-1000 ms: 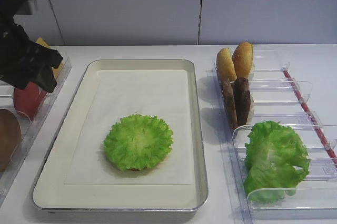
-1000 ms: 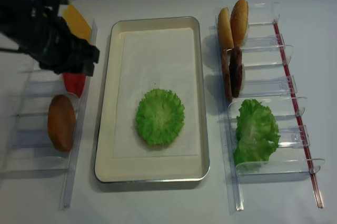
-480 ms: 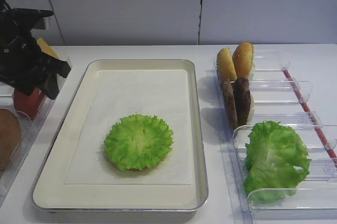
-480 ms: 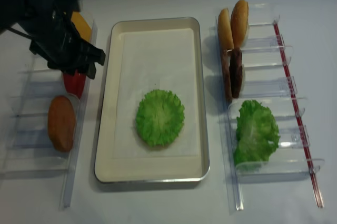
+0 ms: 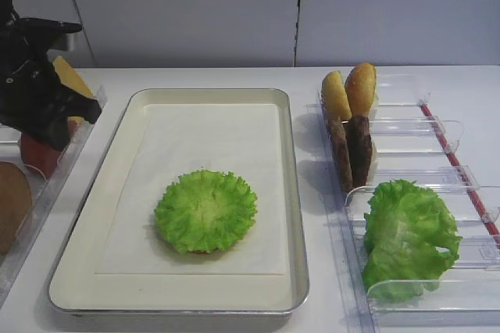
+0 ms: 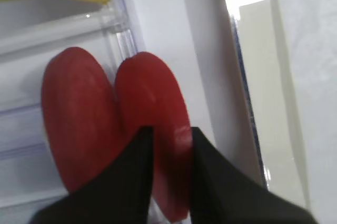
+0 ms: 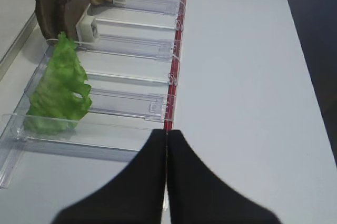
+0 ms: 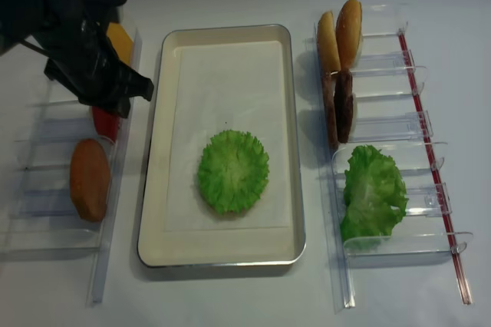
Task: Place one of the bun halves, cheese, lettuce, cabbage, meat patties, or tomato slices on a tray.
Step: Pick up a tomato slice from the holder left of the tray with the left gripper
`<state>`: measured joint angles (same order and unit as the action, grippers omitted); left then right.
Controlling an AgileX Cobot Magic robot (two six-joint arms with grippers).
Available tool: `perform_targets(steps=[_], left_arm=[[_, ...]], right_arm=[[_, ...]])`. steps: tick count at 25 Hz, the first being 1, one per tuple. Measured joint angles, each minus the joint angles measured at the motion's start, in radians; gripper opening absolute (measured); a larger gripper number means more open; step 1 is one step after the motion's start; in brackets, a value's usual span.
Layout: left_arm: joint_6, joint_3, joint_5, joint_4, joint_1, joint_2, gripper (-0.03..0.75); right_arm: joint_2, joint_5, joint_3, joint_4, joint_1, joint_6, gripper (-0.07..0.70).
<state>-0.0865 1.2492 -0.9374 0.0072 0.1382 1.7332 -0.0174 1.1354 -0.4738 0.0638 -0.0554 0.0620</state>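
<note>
The left claw (image 6: 169,153) is down in the left rack (image 8: 46,181), its two black fingers (image 6: 139,182) straddling the edge of one tomato slice (image 6: 158,129); they sit against its faces, so the claw is gripping that slice. A second tomato slice (image 6: 79,129) stands upright just beside it, touching it, in the same compartment. From above, only a bit of red (image 8: 106,121) shows under the dark arm. The cheese (image 8: 120,37) leans in the slot behind the tomatoes, and a tan bun (image 8: 90,179) lies in a slot nearer the camera.

The tray (image 5: 293,192) sits in the middle of the white worktop (image 8: 230,296) between the two racks. On its paper liner (image 5: 211,145) lies a round ruffled lettuce leaf (image 5: 205,210), toward the near end.

In the right rack (image 5: 437,192), two bun halves (image 5: 349,92) stand on edge at the far end, touching each other. Two patties (image 5: 351,151) stand upright in the next slot, and a loose lettuce leaf (image 5: 408,235) fills the nearest ones.

The right claw (image 7: 166,145) hangs over the worktop at the near end of the right rack, its fingers partly open with nothing between them.
</note>
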Motion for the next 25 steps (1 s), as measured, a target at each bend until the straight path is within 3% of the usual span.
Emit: perform_targets(steps=[2, 6, 12, 16, 25], left_arm=[[0.0, 0.002, -0.007, 0.022, 0.0, -0.004, 0.049], [0.0, 0.013, -0.041, 0.03, 0.0, -0.018, 0.049], [0.0, 0.126, -0.195, 0.023, 0.0, -0.047, 0.049], [-0.002, 0.188, -0.27, -0.007, 0.0, -0.073, 0.048], [-0.141, 0.176, -0.293, -0.299, 0.0, -0.16, 0.048]], right_arm=[[0.0, 0.0, 0.0, 0.0, 0.0, 0.0, 0.259], [0.0, 0.0, 0.0, 0.0, 0.0, 0.0, 0.259], [0.0, 0.0, 0.0, 0.0, 0.0, 0.0, 0.259], [0.0, 0.0, 0.0, 0.0, 0.0, 0.0, 0.259], [0.0, 0.0, 0.0, 0.0, 0.0, 0.0, 0.259]])
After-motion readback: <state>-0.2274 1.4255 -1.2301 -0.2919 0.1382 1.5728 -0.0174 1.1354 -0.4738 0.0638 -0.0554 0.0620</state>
